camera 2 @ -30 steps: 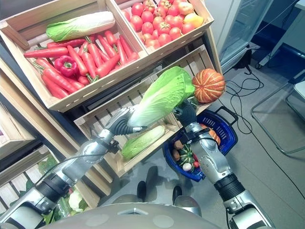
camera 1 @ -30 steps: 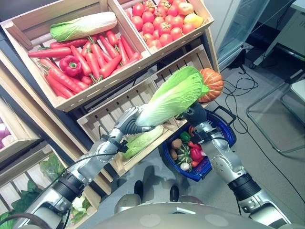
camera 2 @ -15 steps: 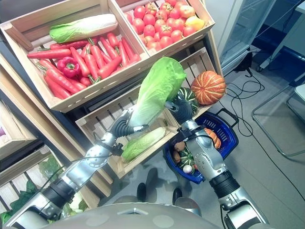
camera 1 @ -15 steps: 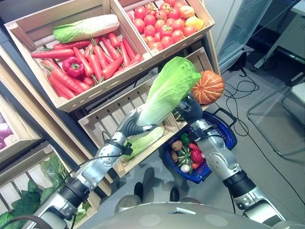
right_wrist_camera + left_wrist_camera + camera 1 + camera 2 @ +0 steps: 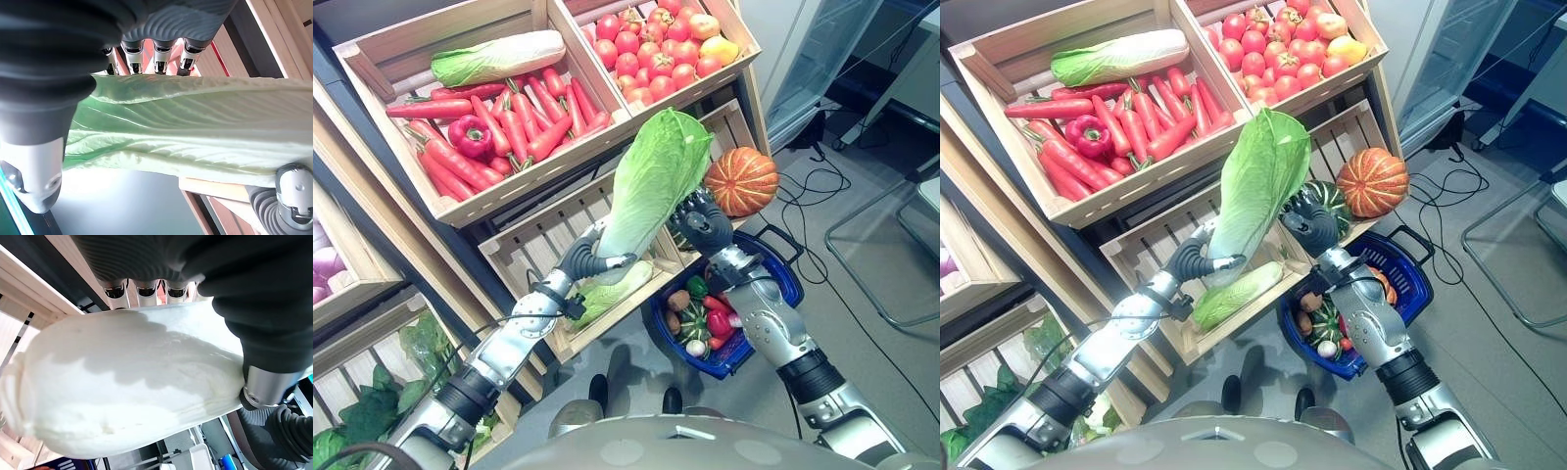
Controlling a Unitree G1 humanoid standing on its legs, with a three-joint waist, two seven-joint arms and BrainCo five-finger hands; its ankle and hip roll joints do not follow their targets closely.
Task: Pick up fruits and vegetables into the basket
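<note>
- a napa cabbage (image 5: 654,181) is held upright in the air in front of wooden produce crates, above and to the left of a blue basket (image 5: 781,284) on the floor.
- the left hand (image 5: 590,257) is curled round the cabbage's white stem end; its wrist view shows fingers and thumb wrapped on the pale base.
- the right hand (image 5: 701,222) is open around the leafy green side higher up, with fingers on one face of the leaves and the thumb on the other.
- done so far, judging by the basket: it already holds several items, among them a red pepper, something green and a small white piece.
- left to do: the cabbage is not yet in the basket, and a second cabbage (image 5: 1234,291) lies in the lower crate (image 5: 534,234). carrots (image 5: 514,122), tomatoes (image 5: 651,54) and a pumpkin (image 5: 740,181) sit on the shelves.
- hard to make out: the right arm covers part of the basket, so how much room is left there is unclear.
</note>
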